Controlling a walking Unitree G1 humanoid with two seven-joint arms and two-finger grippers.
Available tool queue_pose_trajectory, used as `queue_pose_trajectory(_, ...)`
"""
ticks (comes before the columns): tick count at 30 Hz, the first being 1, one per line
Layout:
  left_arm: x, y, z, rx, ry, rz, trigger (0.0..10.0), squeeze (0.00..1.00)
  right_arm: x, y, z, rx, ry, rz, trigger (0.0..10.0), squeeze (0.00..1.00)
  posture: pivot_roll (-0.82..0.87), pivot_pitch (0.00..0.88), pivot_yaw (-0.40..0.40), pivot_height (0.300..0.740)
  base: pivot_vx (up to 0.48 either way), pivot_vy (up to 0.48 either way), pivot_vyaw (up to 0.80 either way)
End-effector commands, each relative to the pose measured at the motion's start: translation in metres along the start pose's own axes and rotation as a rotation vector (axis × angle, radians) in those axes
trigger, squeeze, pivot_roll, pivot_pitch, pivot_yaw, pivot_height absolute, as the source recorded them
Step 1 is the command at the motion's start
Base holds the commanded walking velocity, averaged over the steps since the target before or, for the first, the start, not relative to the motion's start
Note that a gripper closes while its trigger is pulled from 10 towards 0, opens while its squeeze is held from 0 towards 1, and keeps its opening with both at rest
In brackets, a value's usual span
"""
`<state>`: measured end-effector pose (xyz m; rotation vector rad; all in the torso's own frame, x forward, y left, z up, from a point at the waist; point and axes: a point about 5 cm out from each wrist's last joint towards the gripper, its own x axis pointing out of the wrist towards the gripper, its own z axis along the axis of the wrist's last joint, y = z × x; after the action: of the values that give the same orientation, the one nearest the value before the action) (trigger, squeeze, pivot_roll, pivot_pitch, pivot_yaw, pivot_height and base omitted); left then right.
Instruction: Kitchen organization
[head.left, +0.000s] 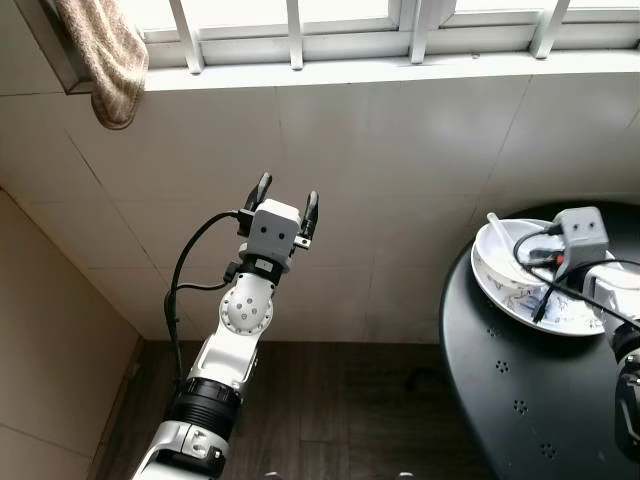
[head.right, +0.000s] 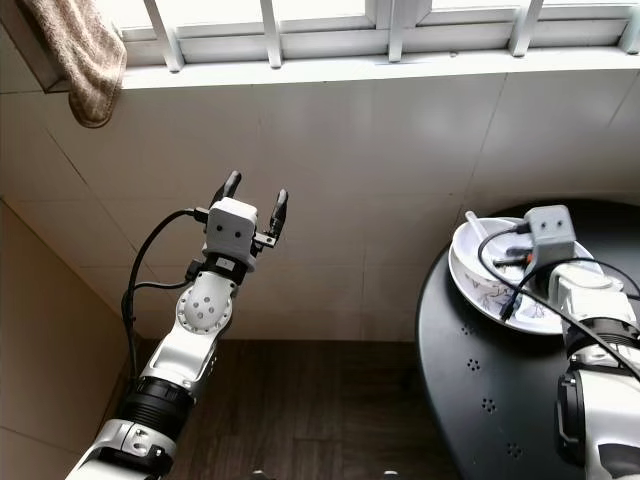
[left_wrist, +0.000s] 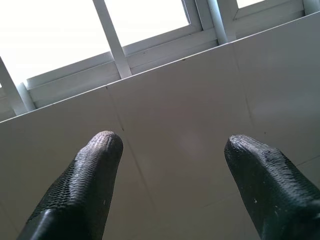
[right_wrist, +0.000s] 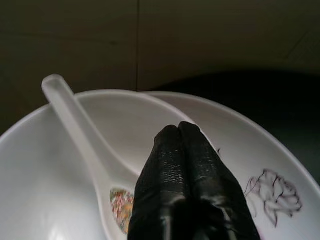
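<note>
A white bowl with a white ceramic spoon in it rests on a white plate with a drawn rose, near the back edge of a round black table. My right gripper is shut, its fingertips pressed together just over the bowl's rim beside the spoon's scoop, with nothing seen between them. My left gripper is raised in front of the tiled wall, well left of the table. It is open and empty, pointing up towards the window.
A beige towel hangs from the window ledge at the upper left. White window bars run along the top. Dark wooden floor lies between the wall and the table. A beige cabinet side stands at the left.
</note>
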<state>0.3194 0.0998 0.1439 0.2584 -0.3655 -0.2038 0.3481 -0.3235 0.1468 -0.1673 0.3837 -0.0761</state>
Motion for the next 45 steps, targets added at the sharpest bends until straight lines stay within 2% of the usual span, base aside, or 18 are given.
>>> queue_pose_trajectory(1,0.001,0.000,-0.001,0.001,0.006,0.000,10.0,0.00,0.000,0.002,0.025,0.003,-0.106,-0.022,0.0,0.00,-0.18,0.000,0.049,0.740,0.000,0.000,0.00)
queue_pose_trajectory(10,0.002,0.000,0.000,0.000,0.003,-0.001,10.0,0.00,-0.007,0.030,0.054,-0.057,-0.311,-0.045,0.0,0.00,-0.18,0.000,0.052,0.740,0.000,0.000,0.00)
queue_pose_trajectory(11,0.002,0.000,0.000,-0.001,0.003,-0.001,10.0,0.00,-0.008,0.032,0.056,-0.053,-0.328,-0.051,0.0,0.00,-0.18,0.000,0.052,0.740,0.000,0.000,0.00)
queue_pose_trajectory(12,0.002,-0.001,0.000,-0.002,0.002,-0.001,10.0,0.00,-0.013,0.038,0.065,-0.041,-0.399,-0.064,0.0,0.00,-0.19,0.000,0.048,0.740,0.000,0.000,0.00)
queue_pose_trajectory(13,0.002,-0.001,0.000,-0.002,0.002,-0.001,10.0,0.00,-0.013,0.038,0.065,-0.041,-0.399,-0.064,0.0,0.00,-0.19,0.000,0.048,0.740,0.000,0.000,0.00)
queue_pose_trajectory(14,0.002,-0.001,0.000,-0.011,-0.003,0.000,10.0,0.00,-0.022,0.045,0.078,-0.034,-0.519,-0.092,8.5,1.00,-0.19,0.000,0.048,0.740,0.000,0.000,0.00)
queue_pose_trajectory(15,0.002,-0.001,0.001,-0.016,-0.006,0.000,10.0,0.00,-0.026,0.048,0.083,-0.032,-0.563,-0.091,8.5,1.00,-0.19,0.000,0.048,0.740,0.000,0.000,0.00)
queue_pose_trajectory(16,0.001,-0.001,0.001,-0.016,-0.008,-0.001,10.0,0.00,-0.030,0.052,0.087,-0.032,-0.606,-0.103,10.0,1.00,-0.19,0.000,0.048,0.740,0.000,0.000,0.00)
queue_pose_trajectory(17,0.001,-0.001,0.001,-0.016,-0.008,-0.002,10.0,0.00,-0.033,0.054,0.090,-0.032,-0.630,-0.109,10.0,1.00,-0.19,0.000,0.048,0.740,0.000,0.000,0.00)
queue_pose_trajectory(18,0.001,-0.002,0.001,-0.014,-0.009,-0.004,10.0,0.00,-0.042,0.062,0.095,-0.065,-0.707,-0.116,10.0,1.00,-0.19,0.000,0.048,0.740,0.000,0.000,0.00)
queue_pose_trajectory(20,0.001,-0.002,0.002,-0.015,-0.010,-0.005,10.0,0.00,-0.048,0.072,0.097,-0.074,-0.759,-0.100,10.0,1.00,-0.19,0.000,0.047,0.740,0.000,0.000,0.00)
queue_pose_trajectory(23,0.001,-0.002,0.002,-0.015,-0.010,-0.006,10.0,0.00,-0.052,0.081,0.094,-0.067,-0.780,-0.079,10.0,1.00,-0.19,0.000,0.042,0.740,0.000,0.000,0.00)
queue_pose_trajectory(26,0.001,-0.002,0.002,-0.015,-0.010,-0.006,10.0,0.00,-0.052,0.081,0.094,-0.067,-0.780,-0.079,10.0,1.00,-0.19,0.000,0.042,0.740,0.000,0.000,0.00)
queue_pose_trajectory(29,-0.002,0.003,-0.001,-0.006,0.001,0.002,10.0,0.00,-0.062,0.121,0.060,-0.092,-0.678,0.037,10.0,1.00,-0.20,0.000,0.010,0.740,0.000,0.000,0.00)
queue_pose_trajectory(33,-0.006,0.004,-0.002,0.000,0.006,0.005,10.0,0.00,-0.068,0.119,0.054,-0.088,-0.655,0.041,10.0,1.00,-0.22,0.000,-0.003,0.740,0.000,0.000,0.00)
queue_pose_trajectory(35,-0.009,0.005,-0.004,0.003,0.014,0.010,10.0,0.00,-0.077,0.120,0.039,-0.102,-0.636,0.038,10.0,1.00,-0.23,0.000,-0.008,0.740,0.000,0.000,0.00)
queue_pose_trajectory(40,-0.010,0.004,-0.004,0.001,0.017,0.005,10.0,0.00,-0.082,0.135,0.023,-0.144,-0.624,0.098,10.0,1.00,-0.21,0.000,-0.010,0.740,0.000,0.000,0.00)
queue_pose_trajectory(45,-0.015,0.009,-0.007,0.000,0.032,0.014,10.0,0.00,-0.083,0.134,0.016,-0.153,-0.618,0.096,10.0,1.00,-0.21,0.000,-0.009,0.740,0.000,0.000,0.00)
